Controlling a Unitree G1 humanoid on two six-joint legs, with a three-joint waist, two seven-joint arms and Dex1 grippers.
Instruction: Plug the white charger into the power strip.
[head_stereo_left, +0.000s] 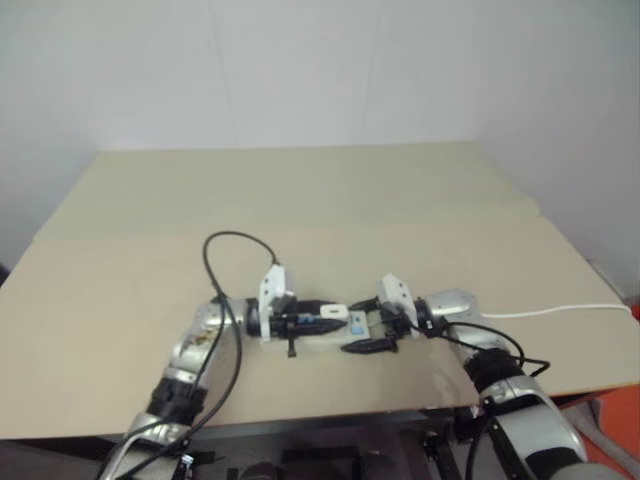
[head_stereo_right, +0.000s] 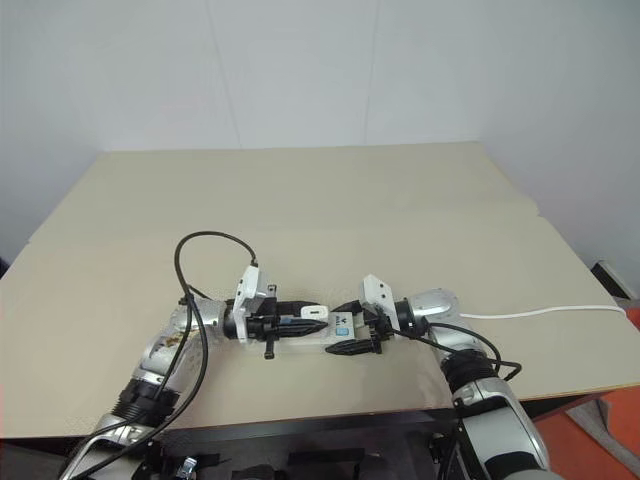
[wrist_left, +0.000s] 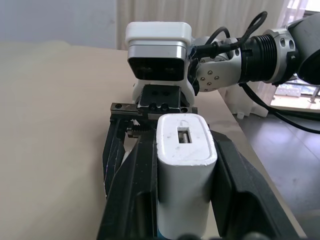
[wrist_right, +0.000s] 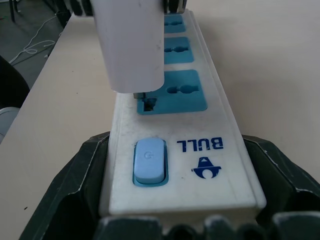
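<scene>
Gripping the power strip (wrist_right: 172, 150) at its switch end, the right gripper (head_stereo_right: 352, 328) has a black finger (wrist_right: 70, 195) on each long side, just past the pale blue switch (wrist_right: 149, 161). Strip lies flat near the table's (head_stereo_left: 330, 190) front edge, w/ a thin white cable (head_stereo_left: 555, 311) running off to the right. Left gripper (wrist_left: 185, 200) is clamped on the white charger (wrist_left: 184, 172), held right over the socket nearest the switch (wrist_right: 172, 92), prongs at its slots.
</scene>
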